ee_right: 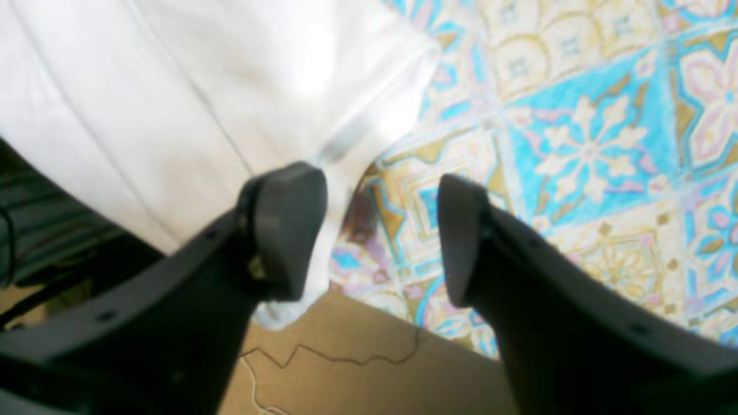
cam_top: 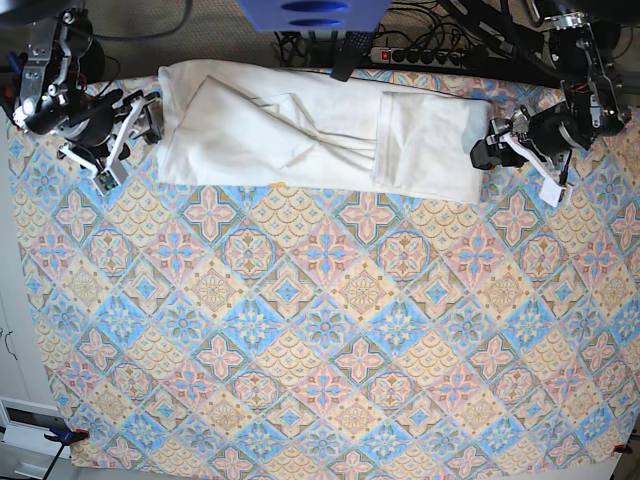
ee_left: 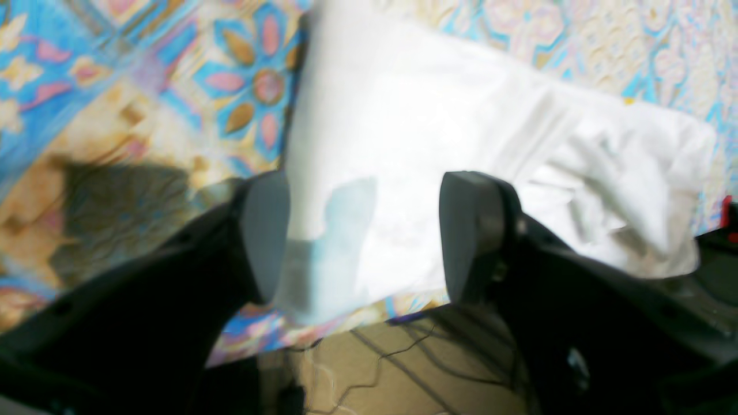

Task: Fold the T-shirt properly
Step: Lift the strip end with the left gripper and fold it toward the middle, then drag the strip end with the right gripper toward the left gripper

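The shirt (cam_top: 310, 135) lies folded into a long white band along the far edge of the desk (cam_top: 320, 330), plain side up, with one end doubled over into a squarer panel nearer the left fingers (cam_top: 492, 143). The patterned cloth (cam_top: 300, 300) covers the rest of the desk around it.

The left fingers (ee_left: 363, 236) stand wide apart with nothing pinched. In the left wrist view the shirt's end (ee_left: 403, 144) fills the gap between them and runs on past both tips, and the edge of the fabric passes just beside one finger. That view is blurred, but neither tip touches the cloth.

The right fingers (ee_right: 380, 230) are also spread wide and hold nothing. One finger (ee_right: 288, 225) sits over the shirt's corner (ee_right: 202, 115), the other (ee_right: 461, 242) over bare patterned cloth (ee_right: 576, 144), so the shirt's edge runs down through the gap between them. From the base view the right fingers (cam_top: 135, 125) sit just beside the band's other end
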